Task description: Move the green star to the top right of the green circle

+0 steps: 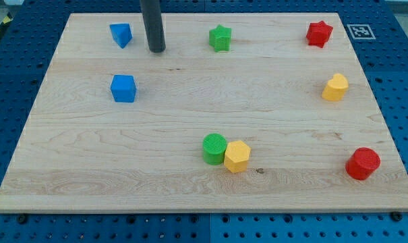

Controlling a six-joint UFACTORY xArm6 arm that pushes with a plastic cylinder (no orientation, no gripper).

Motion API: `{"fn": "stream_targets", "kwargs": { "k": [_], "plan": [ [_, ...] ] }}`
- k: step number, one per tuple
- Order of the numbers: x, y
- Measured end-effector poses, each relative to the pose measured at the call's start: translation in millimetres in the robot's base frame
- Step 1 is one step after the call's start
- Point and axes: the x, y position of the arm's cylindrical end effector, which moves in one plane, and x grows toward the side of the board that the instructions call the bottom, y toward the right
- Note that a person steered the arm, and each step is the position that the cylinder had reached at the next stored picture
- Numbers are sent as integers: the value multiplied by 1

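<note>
The green star sits near the view's top, a little right of centre. The green circle stands low on the board, near the middle, touching a yellow hexagon on its right. My tip rests on the board near the view's top left, well to the left of the green star and apart from it. A blue triangle-like block lies just left of my tip.
A blue cube sits at the left. A red star is at the top right, a yellow block at the right, and a red cylinder at the bottom right. The wooden board lies on a blue pegboard table.
</note>
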Motion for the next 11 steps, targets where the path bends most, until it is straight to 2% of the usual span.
{"fn": "stream_targets", "kwargs": {
  "k": [2, 3, 4, 5, 6, 7, 8, 9, 10, 11],
  "plan": [
    [-68, 52],
    [-55, 126],
    [11, 146],
    [63, 142],
    [39, 133],
    [-7, 111],
    [-14, 83],
    [37, 102],
    [118, 136],
    [150, 142]
  ]
}}
